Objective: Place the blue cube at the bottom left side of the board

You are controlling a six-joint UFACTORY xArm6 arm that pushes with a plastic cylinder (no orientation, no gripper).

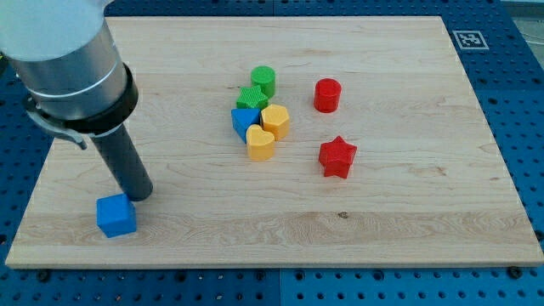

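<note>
Blue cube (pixel 116 215) lies on the board (pixel 408 221) near its bottom-left corner; the task looks essentially complete. My tip (pixel 141 196) stands just beside the cube's upper right. No end effector: grasp state not applicable.

Arm housing (pixel 64 51): pale grey metallic cylinder, smooth, top cut off by the view's top edge. Below it a black collar band (pixel 93 106), with a thin grey clip or wire edge on its lower rim. Dark grey-black straight rod (pixel 123 161) beneath. My tip (pixel 141 195): plain, blunt, unmarked.
</note>
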